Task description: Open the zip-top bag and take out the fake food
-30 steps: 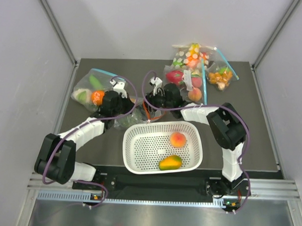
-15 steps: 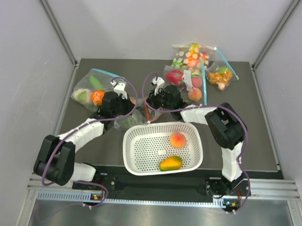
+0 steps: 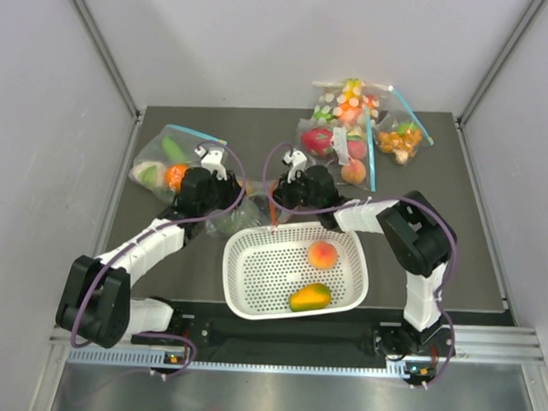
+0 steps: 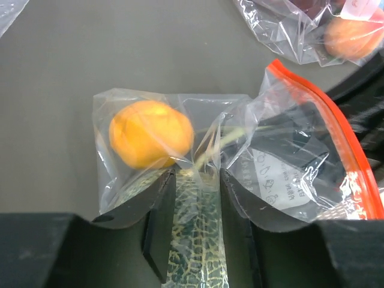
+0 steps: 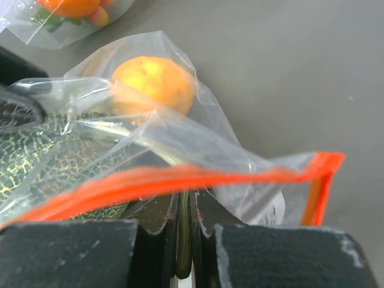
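The zip-top bag (image 3: pixel 248 213) lies just behind the white basket (image 3: pixel 245 239), between my two grippers. Its red-orange zip strip (image 5: pixel 180 179) runs across the right wrist view, and my right gripper (image 5: pixel 185 201) is shut on the plastic just below it. Still inside the bag are three pieces of fake food, a small orange (image 4: pixel 151 133), a dark green netted melon (image 4: pixel 195 240) and a thin pale green stem-like piece. My left gripper (image 4: pixel 198 175) stands open at the bag's closed end, with film and melon showing between its fingers. A peach (image 3: pixel 322 254) and a mango (image 3: pixel 309 296) lie in the basket.
A blue-zipped bag of toy food (image 3: pixel 167 160) lies at the back left, close to the left arm. Three more filled bags (image 3: pixel 345 136) (image 3: pixel 402 138) sit at the back right. The basket fills the near middle of the dark mat.
My right gripper has closed on the bag's mouth and shifted slightly right. My left gripper, shut before, has parted its jaws.
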You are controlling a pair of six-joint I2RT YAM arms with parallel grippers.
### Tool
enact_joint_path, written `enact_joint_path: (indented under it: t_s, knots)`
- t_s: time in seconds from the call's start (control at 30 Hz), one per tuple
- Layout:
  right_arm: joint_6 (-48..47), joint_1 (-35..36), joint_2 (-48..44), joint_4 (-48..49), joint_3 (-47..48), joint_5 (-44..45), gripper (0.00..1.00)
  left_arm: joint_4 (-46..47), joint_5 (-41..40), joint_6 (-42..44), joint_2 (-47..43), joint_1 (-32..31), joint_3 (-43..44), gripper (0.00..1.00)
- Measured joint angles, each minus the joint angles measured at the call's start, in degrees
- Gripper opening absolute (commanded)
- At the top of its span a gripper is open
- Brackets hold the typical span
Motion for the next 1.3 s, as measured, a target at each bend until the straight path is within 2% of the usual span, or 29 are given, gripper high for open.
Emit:
enact_joint_path:
  t_s: [0.13,0.17,0.2,0.27,0.3,0.43,0.93,1.3]
  knots:
    - [-0.39,0.00,-3.63,-0.57,-2.64,1.99,0.00,-0.04,0.00,-0.50,-0.11,0.42,-0.28,0.42]
    - [-0.52,0.00,-4.70,-0.83,-3.34,2.69,0.00,-0.02,0.00,-0.61,-0.09,0.48,-0.37,0.39]
    - [-0.57,0.00,-5.86,-1.14,-4.04,3.39,0.00,-0.02,0.00,-0.74,-0.09,0.55,-0.52,0.31]
    - [-0.72,0.00,-7.76,-1.97,-4.63,4.59,0.00,0.00,0.02,-1.05,-0.11,0.66,-0.81,0.22]
    - [-0.87,0.02,-8.74,-2.54,-4.83,5.18,0.00,0.02,0.09,-1.20,-0.11,0.70,-0.85,0.12]
    - [-1.29,0.04,-11.96,-4.28,-5.60,7.74,0.00,0.11,0.26,-1.42,-0.11,0.79,-0.92,0.02]
    - [-0.70,-0.22,-17.05,-10.19,-6.27,13.29,0.00,0.07,0.00,-2.10,-0.74,1.27,-2.58,0.01]
    - [3.48,-1.49,-17.05,-12.09,-1.31,11.28,0.00,1.11,0.31,-2.12,-0.72,1.33,-4.20,0.01]
